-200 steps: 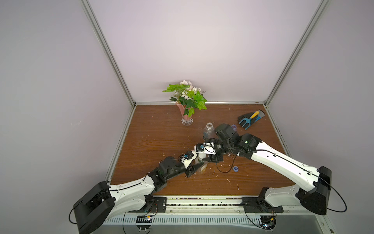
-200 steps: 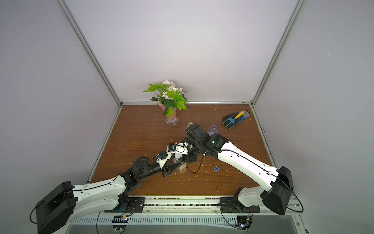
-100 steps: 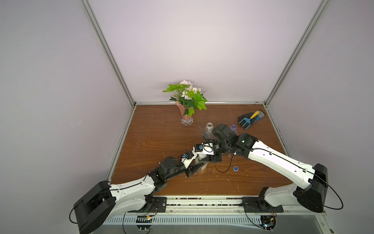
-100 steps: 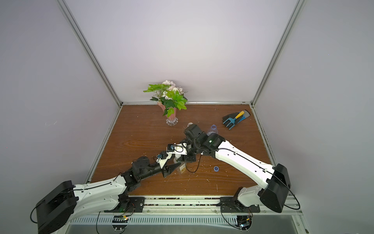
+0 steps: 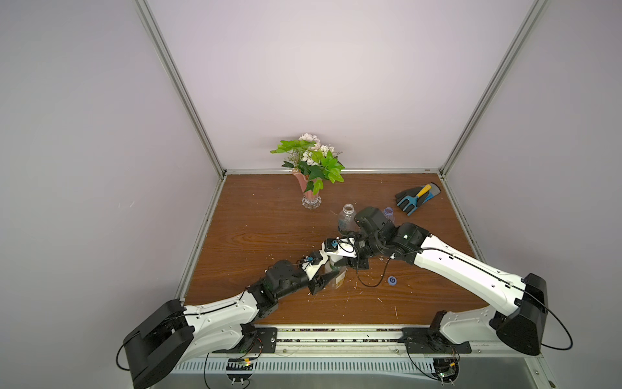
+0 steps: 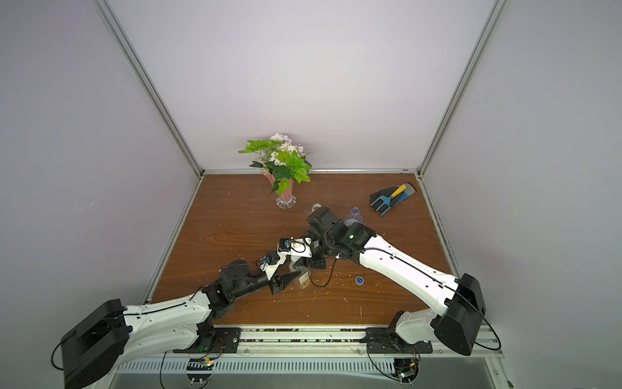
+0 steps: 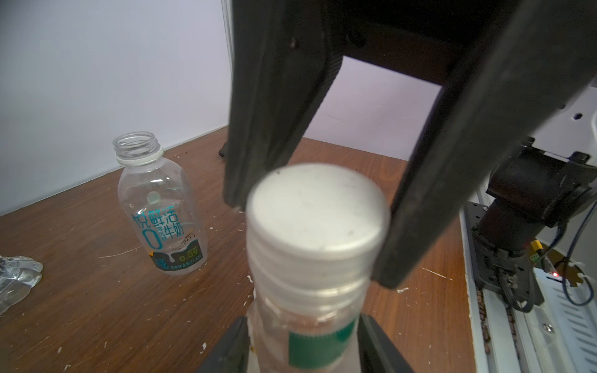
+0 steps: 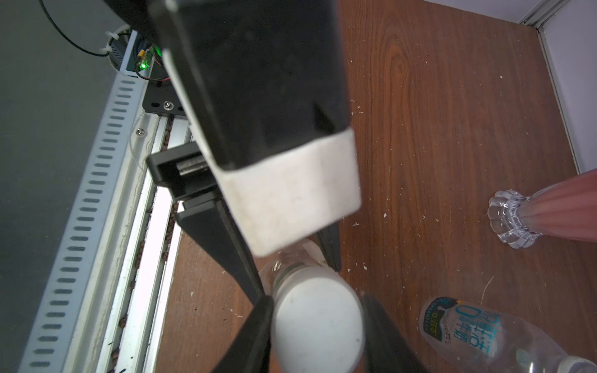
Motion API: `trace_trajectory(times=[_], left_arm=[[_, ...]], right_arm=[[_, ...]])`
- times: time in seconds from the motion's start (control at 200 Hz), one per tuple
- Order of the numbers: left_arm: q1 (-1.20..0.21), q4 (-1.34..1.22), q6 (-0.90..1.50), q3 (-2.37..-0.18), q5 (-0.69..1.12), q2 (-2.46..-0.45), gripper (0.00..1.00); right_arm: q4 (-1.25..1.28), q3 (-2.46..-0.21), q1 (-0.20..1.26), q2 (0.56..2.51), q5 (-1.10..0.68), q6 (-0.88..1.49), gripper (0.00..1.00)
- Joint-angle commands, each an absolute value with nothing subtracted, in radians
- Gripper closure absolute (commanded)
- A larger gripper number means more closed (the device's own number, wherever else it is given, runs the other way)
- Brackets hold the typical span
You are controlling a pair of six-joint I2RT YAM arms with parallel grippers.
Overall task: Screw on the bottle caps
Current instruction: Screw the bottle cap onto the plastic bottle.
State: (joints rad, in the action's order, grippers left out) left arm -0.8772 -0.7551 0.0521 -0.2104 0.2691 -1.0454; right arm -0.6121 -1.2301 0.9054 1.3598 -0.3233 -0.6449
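The squarish clear bottle (image 7: 310, 339) with a green neck ring stands near the table's front middle (image 5: 337, 276). My left gripper (image 7: 305, 350) is shut on its body from both sides. A white cap (image 8: 318, 326) sits on its neck (image 7: 318, 213). My right gripper (image 8: 318, 331) comes down from above, and its two black fingers (image 7: 429, 200) press on opposite sides of that cap. The round dark-labelled bottle (image 5: 346, 219) stands open behind them (image 7: 158, 210). Past my right wrist the blue-labelled bottle (image 6: 353, 215) stands open too. A blue cap (image 5: 391, 280) lies on the table to the right.
A pink vase of flowers (image 5: 311, 192) stands at the back, its glass foot (image 8: 513, 222) close to the open bottle. A glove with a yellow-handled tool (image 5: 417, 198) lies at the back right. White crumbs dot the wooden table (image 5: 262, 219). The metal rail (image 5: 336, 336) runs along the front.
My right gripper's jaws have closed in onto the white cap. The right forearm has shifted slightly left. The left gripper and its bottle have stayed in place.
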Motion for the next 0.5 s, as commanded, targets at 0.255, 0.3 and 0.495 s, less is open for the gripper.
trace_trajectory(times=[0.255,0.3,0.495], left_arm=[[-0.887,-0.705,0.074,-0.195,0.252,-1.075,0.51],[-0.887,-0.708,0.08,-0.195,0.247,-1.079,0.52],[-0.887,-0.715,0.091,-0.196,0.251,-1.094,0.46]], right_arm=[[-0.568,-1.195,0.937,1.352,-0.187,-0.472,0.91],[-0.562,-1.191,0.942,1.351,-0.166,-0.452,0.93],[-0.533,-1.141,0.952,1.311,-0.16,-0.431,0.98]])
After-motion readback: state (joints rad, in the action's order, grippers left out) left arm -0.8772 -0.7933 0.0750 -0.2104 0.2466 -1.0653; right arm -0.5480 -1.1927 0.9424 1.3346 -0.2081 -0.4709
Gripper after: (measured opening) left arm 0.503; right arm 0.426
